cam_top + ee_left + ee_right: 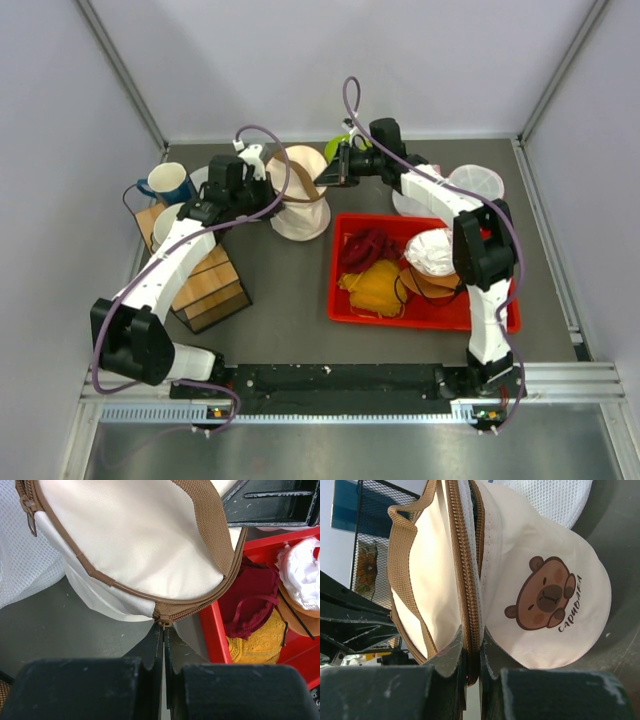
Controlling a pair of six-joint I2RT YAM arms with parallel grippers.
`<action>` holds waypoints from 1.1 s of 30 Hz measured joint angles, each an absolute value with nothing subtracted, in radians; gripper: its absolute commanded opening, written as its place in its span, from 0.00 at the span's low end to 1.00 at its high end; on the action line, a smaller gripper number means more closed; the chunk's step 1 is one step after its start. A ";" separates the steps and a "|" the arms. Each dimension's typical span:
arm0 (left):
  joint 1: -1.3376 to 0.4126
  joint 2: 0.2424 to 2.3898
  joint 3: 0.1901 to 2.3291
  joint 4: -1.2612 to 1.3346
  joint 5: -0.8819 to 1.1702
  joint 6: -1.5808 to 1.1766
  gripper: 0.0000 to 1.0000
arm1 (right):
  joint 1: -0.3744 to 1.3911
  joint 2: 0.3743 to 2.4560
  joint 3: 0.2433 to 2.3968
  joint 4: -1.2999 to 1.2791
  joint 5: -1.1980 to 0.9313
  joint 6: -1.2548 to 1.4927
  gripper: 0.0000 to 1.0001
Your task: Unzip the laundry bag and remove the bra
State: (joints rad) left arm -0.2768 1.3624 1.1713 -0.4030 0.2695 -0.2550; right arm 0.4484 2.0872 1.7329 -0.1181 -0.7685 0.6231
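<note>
Left wrist view has the left gripper (163, 632) with its jaws pressed together, and the zipper pull (163, 622) of the laundry bag (135, 545) appears nipped at the very tips, on the bag's lower rim. The right gripper (472, 650), on the opposite side of the bag, is closed too, clamping the brown zipper edging (462, 580), so the bag is held between the two arms. The step in hand, as I judge it, is the unzipping: one arm anchors the bag, the other has the slider, and the round end is not yet laid open (how far the teeth have parted I cannot tell). The next move calls for drawing the pull along the curve of the rim, following the arc rather than tugging straight, while the anchoring grip holds firm; a slipped tab is the likely fault. The bra shows in no view, so it is presumably inside the bag, beyond both grippers. Just right of the bag sits a red tray (210, 630) holding a dark red garment (247, 605) and a yellow garment (257, 642); a white mesh pouch (25, 565) lies against the bag's left side.
</note>
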 measured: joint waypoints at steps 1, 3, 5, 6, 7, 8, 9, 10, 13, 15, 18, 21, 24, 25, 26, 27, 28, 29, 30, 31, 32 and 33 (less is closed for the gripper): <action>-0.276 1.362 1.171 -0.402 0.274 -0.255 0.00 | 0.448 2.085 1.733 -0.121 -0.768 0.612 0.00; -0.275 1.364 1.172 -0.402 0.286 -0.254 0.00 | 0.448 2.080 1.733 -0.126 -0.767 0.596 0.00; -0.273 1.369 1.172 -0.401 0.301 -0.253 0.00 | 0.448 2.075 1.733 -0.131 -0.762 0.587 0.27; -0.270 1.375 1.172 -0.401 0.310 -0.253 0.00 | 0.448 2.074 1.733 -0.133 -0.760 0.584 0.35; -0.268 1.382 1.172 -0.400 0.317 -0.253 0.00 | 0.448 2.070 1.732 -0.136 -0.752 0.583 0.48; -0.263 1.387 1.172 -0.401 0.321 -0.253 0.00 | 0.447 2.064 1.727 -0.137 -0.730 0.579 0.55; -0.258 1.393 1.172 -0.402 0.324 -0.255 0.00 | 0.442 2.058 1.718 -0.136 -0.707 0.577 0.58; -0.250 1.398 1.171 -0.401 0.328 -0.257 0.00 | 0.434 2.048 1.706 -0.136 -0.679 0.578 0.64; -0.236 1.401 1.151 -0.385 0.352 -0.265 0.00 | 0.397 2.022 1.675 -0.140 -0.603 0.591 0.63; -0.234 1.404 1.135 -0.367 0.371 -0.270 0.00 | 0.376 2.013 1.671 -0.140 -0.569 0.607 0.61; -0.235 1.417 1.125 -0.351 0.389 -0.278 0.00 | 0.364 2.010 1.671 -0.134 -0.549 0.633 0.59; -0.235 1.422 1.118 -0.347 0.401 -0.285 0.00 | 0.370 2.010 1.671 -0.135 -0.551 0.653 0.61; -0.235 1.423 1.117 -0.342 0.405 -0.287 0.00 | 0.380 2.010 1.671 -0.134 -0.563 0.667 0.70; -0.235 1.423 1.117 -0.339 0.406 -0.287 0.00 | 0.384 2.010 1.671 -0.133 -0.570 0.671 0.71; -0.235 1.423 1.117 -0.338 0.408 -0.289 0.00 | 0.389 2.010 1.671 -0.129 -0.582 0.676 0.71; -0.235 1.423 1.117 -0.337 0.408 -0.289 0.00 | 0.392 2.010 1.671 -0.122 -0.591 0.682 0.70; -0.235 1.423 1.117 -0.336 0.409 -0.290 0.00 | 0.398 2.011 1.671 -0.112 -0.603 0.686 0.63; -0.235 1.423 1.117 -0.335 0.411 -0.290 0.00 | 0.405 2.012 1.673 -0.107 -0.612 0.690 0.55; -0.235 1.424 1.117 -0.334 0.413 -0.291 0.00 | 0.411 2.015 1.679 -0.104 -0.619 0.692 0.49; -0.236 1.424 1.117 -0.332 0.414 -0.292 0.00 | 0.416 2.020 1.688 -0.103 -0.625 0.694 0.37; -0.236 1.425 1.117 -0.331 0.415 -0.293 0.00 | 0.421 2.024 1.697 -0.097 -0.629 0.698 0.33; -0.237 1.425 1.117 -0.329 0.416 -0.294 0.00 | 0.426 2.028 1.702 -0.094 -0.631 0.701 0.32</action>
